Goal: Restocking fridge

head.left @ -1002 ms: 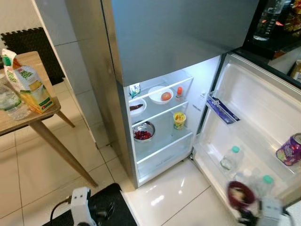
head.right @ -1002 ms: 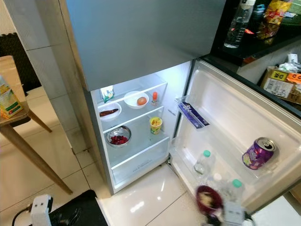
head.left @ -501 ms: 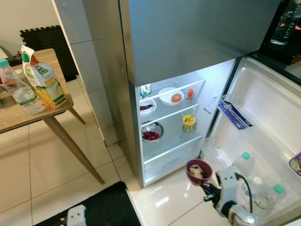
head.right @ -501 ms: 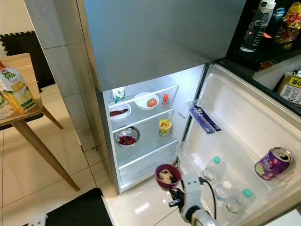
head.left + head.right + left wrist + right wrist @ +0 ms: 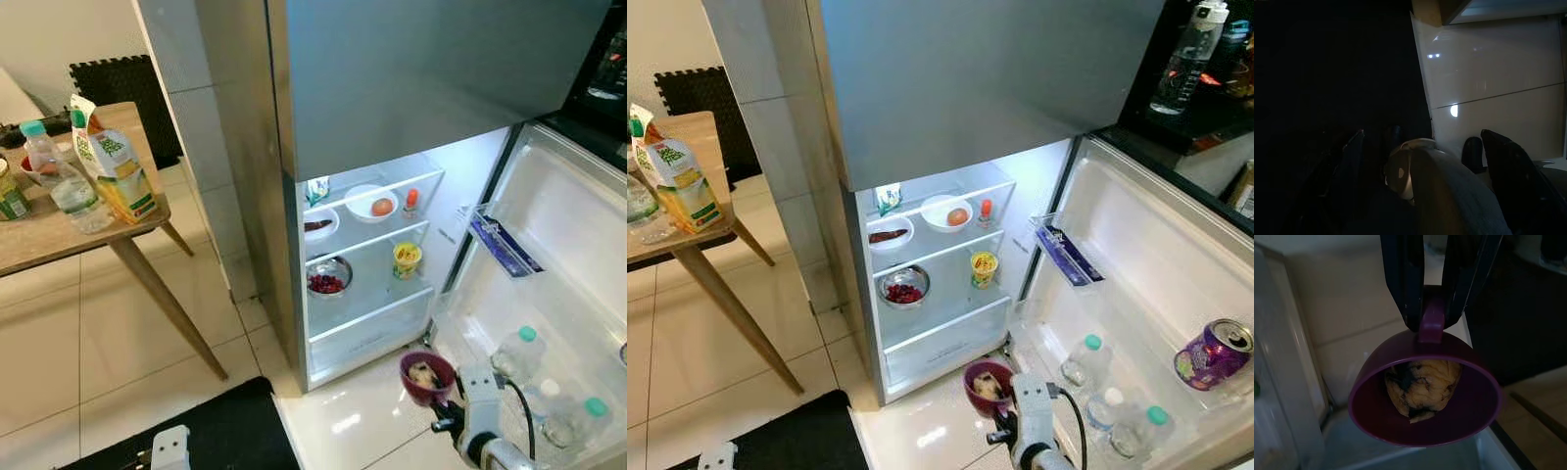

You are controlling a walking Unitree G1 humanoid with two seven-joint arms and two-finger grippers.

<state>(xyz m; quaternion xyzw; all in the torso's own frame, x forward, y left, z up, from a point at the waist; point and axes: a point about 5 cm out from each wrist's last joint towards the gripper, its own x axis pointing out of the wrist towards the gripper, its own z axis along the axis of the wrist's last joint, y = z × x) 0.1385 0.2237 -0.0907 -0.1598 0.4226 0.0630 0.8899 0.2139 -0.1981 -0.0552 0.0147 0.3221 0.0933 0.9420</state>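
Right gripper (image 5: 1432, 318) is being seen clenched on the handle of a purple plastic cup (image 5: 1425, 396), with a yellowish lump of food lying inside; that grip is being made plain in the right wrist view, while the head views are showing the cup (image 5: 427, 376) being held low above the glossy white floor tiles (image 5: 343, 421), just in front of the open fridge (image 5: 367, 255) and beside its door shelf of clear water bottles (image 5: 519, 354). A purple drink can (image 5: 1213, 354) is being shown standing on the door shelf in the right eye view. Left gripper (image 5: 1420, 161) is being shown dimly, hanging over the black floor mat (image 5: 225, 431), fingers spread apart. Compared with half a second ago, the cup is being carried slightly lower and the whole scene is being shifted rightward by camera motion.
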